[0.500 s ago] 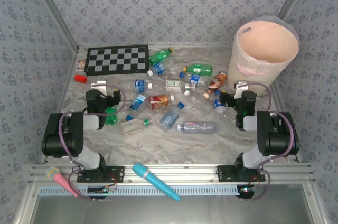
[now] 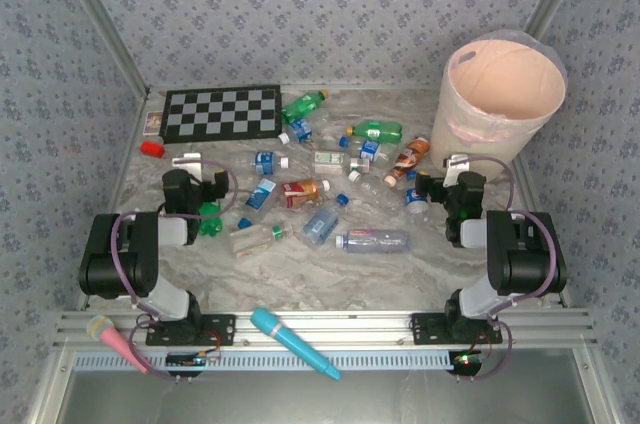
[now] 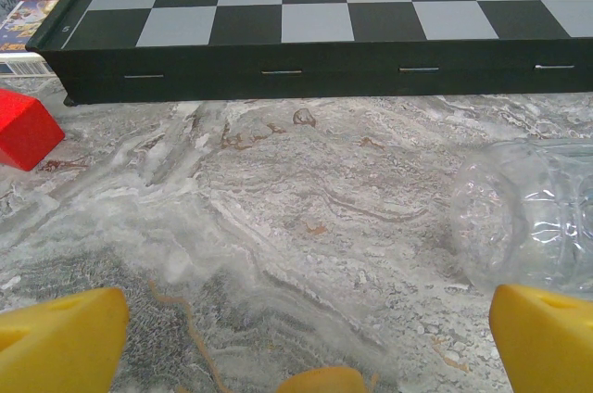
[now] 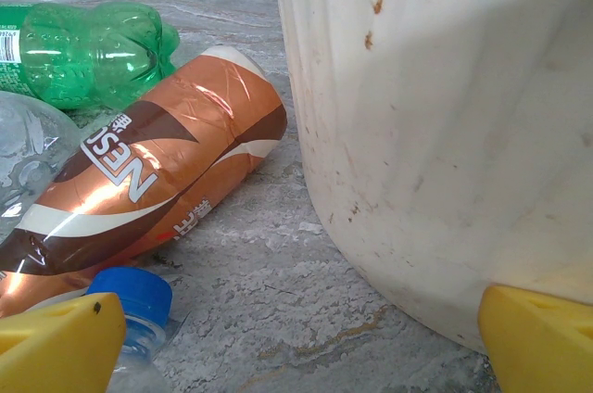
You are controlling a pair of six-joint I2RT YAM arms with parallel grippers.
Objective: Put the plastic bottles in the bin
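Top external: plastic bottles (image 2: pixel 375 240) lie scattered beside the bin (image 2: pixel 478 134). My left gripper (image 3: pixel 306 323) and right gripper (image 4: pixel 301 347) gape wide, both empty. I'd close the right one squarely across the brown-labelled bottle (image 4: pixel 157 180) just beside the bin.

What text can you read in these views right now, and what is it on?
"NES": on the copper-brown bottle lying beside the bin; the smaller print under it is unreadable.
Label edge of the green bottle: too small to read.
Labels on the scattered bottles in the top view: too blurred to read.

Roughly fifteen plastic bottles (image 2: pixel 372 240), one bin (image 2: pixel 492 136), one chessboard (image 2: pixel 222 114), two microphones (image 2: pixel 293 342), one red block (image 2: pixel 151 149).
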